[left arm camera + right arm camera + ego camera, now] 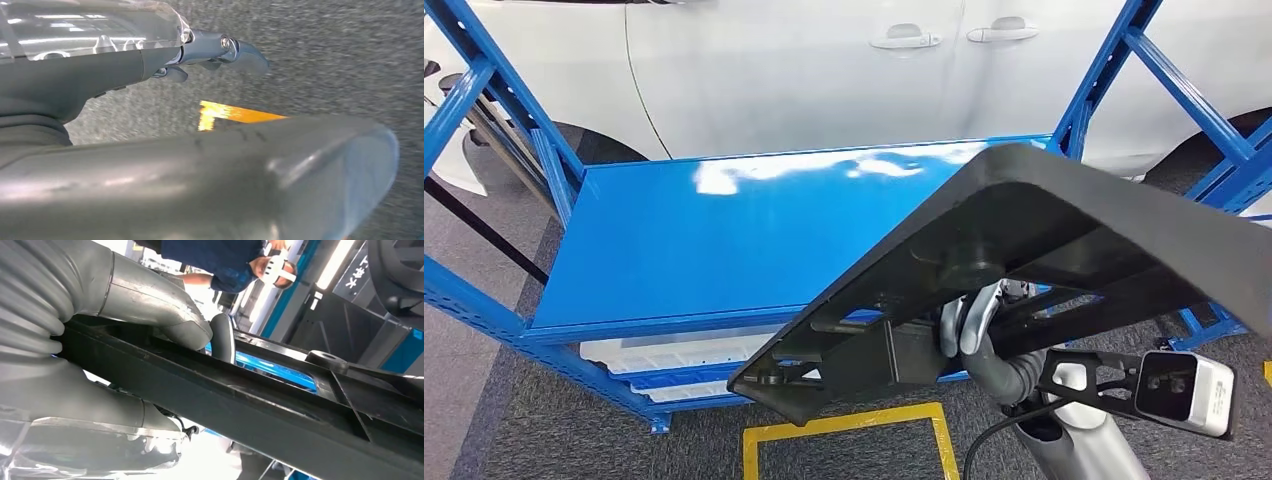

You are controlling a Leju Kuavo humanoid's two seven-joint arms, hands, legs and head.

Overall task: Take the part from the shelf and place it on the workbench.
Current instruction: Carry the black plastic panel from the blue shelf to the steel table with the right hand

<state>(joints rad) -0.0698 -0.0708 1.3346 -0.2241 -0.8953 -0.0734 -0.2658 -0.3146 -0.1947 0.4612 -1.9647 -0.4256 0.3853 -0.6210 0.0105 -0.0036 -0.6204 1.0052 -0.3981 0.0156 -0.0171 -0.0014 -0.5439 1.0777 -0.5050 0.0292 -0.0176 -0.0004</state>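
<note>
- Right hand (969, 325): fingers wrapped round a rib on the underside of the black plastic part (1024, 250); thumb and fingers clamp the rib in the right wrist view (190, 325).
- Part: held tilted in the air, at 4 o'clock from the blue shelf (724, 240), overlapping its front-right corner.
- Left hand (210, 52): fingers extended, holding nothing, above grey carpet (325, 60) with yellow floor tape (230, 114).
- White car (824, 70) at 12 o'clock behind the shelf.
</note>
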